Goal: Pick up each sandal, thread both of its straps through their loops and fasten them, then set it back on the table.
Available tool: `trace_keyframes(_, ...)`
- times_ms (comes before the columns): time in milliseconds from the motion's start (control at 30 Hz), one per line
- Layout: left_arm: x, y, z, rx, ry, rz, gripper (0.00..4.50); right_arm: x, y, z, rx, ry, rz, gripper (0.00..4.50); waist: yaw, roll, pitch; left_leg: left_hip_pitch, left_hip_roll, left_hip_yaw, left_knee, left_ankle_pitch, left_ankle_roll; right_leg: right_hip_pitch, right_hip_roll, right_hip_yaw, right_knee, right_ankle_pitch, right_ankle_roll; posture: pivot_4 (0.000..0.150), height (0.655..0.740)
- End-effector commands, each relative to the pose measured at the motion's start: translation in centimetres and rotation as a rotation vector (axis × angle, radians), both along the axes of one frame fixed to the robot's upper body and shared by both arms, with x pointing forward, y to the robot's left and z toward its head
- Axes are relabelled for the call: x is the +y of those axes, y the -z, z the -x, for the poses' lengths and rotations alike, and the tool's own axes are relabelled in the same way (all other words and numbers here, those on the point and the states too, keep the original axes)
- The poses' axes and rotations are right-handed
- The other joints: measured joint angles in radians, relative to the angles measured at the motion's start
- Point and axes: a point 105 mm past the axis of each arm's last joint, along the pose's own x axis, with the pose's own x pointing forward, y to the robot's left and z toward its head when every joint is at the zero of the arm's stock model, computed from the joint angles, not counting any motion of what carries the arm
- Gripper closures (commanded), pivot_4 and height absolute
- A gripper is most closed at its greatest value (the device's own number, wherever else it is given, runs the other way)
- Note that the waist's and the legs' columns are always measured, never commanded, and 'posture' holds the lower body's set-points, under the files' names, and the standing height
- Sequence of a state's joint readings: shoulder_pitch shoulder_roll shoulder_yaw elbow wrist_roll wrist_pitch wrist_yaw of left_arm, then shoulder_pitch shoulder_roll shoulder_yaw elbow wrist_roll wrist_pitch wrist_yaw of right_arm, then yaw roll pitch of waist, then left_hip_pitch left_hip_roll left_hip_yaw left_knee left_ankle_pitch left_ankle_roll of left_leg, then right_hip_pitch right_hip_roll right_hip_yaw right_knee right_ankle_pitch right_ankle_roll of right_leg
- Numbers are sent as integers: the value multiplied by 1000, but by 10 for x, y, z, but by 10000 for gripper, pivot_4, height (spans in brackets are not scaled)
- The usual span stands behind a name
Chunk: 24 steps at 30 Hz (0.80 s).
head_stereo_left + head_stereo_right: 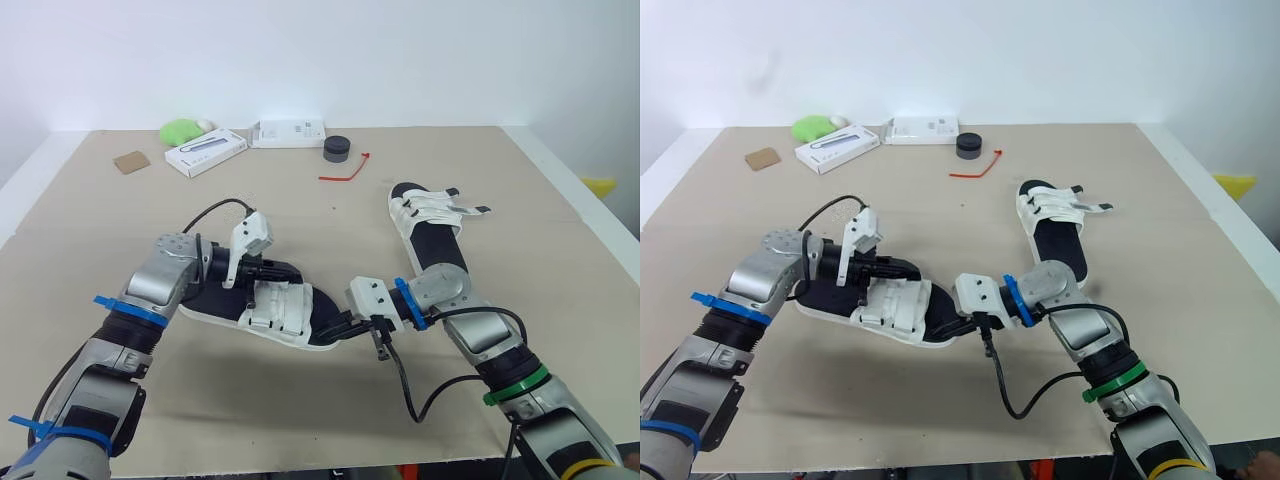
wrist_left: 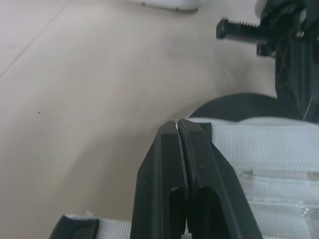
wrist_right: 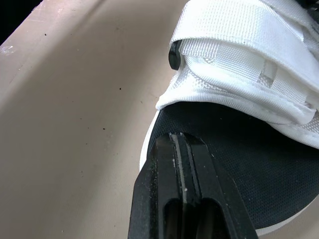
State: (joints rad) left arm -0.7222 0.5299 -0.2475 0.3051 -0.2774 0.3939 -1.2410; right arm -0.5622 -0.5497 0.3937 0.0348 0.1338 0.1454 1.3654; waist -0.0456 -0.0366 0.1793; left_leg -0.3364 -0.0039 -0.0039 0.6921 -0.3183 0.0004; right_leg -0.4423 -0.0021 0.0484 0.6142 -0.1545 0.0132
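a: lying flat on the beige table (image 1: 80, 240), near sandal (image 1: 272, 310): black mesh footbed, white sole, broad white woven straps folded across the middle. flanked by both arms.
b: and the other one?
a: far sandal (image 1: 432, 240), well apart toward the right, same dark bed, two white straps with loose ends poking sideways.
b: left gripper (image 2: 177, 127)?
a: pressed shut, smooth black fingers (image 2: 159, 169) flat against each other, tip over the ribbed white webbing. just a pale speck at the seam; nothing clearly pinched.
b: right gripper (image 3: 178, 139)?
a: closed tight as well, no gap, nothing seen between them. tip over the dark mesh beside the sole's white rim, near the padded strap.
b: far edge of the table?
a: strung along it: green lump (image 1: 180, 130), long white box (image 1: 205, 152), white carton (image 1: 288, 132), dark round puck (image 1: 337, 148), thin red tie (image 1: 345, 170), brown card square (image 1: 130, 161).
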Motion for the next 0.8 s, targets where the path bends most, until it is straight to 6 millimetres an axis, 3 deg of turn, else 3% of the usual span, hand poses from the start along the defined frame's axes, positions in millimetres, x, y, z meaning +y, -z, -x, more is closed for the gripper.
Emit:
trace_keyframes(33,2,9,4,6,14,-42,44271,0,3,1,-5,-1,14,45000,0,0,0,0,0,0,0,0,0,0,0,0,0,0,0,1500,7400)
trace_keyframes(300,-4,3,9,-26,48,-17,44271,0,3,1,-8,-6,17,45000,0,0,0,0,0,0,0,-1,1,0,0,0,0,-1,1,1500,7400)
trace_keyframes(533,23,-50,-22,-276,-164,95,44271,-2,2,2,-7,-5,19,45000,0,0,0,0,0,0,0,-1,1,0,-1,0,0,0,1,1500,7400)
trace_keyframes(667,45,-78,-19,-390,-226,166,44271,-3,3,2,-4,-3,19,45000,-1,0,0,0,0,0,0,-1,1,0,-1,0,0,0,0,1500,7400)
trace_keyframes(700,49,-82,-16,-410,-230,170,38876,-3,3,2,-3,-2,19,45000,-1,0,0,0,1,0,0,-1,1,-1,-1,0,0,0,0,1500,7400)
trace_keyframes(733,52,-84,-14,-421,-231,171,37687,-3,2,2,-3,-1,18,45000,-1,0,0,0,1,0,0,-1,1,-1,-2,0,0,0,0,1500,7400)
trace_keyframes(800,56,-87,-6,-445,-228,171,27459,-4,1,0,0,8,7,45000,0,0,0,0,1,0,0,-1,1,-1,-2,0,0,-1,1,1500,7400)
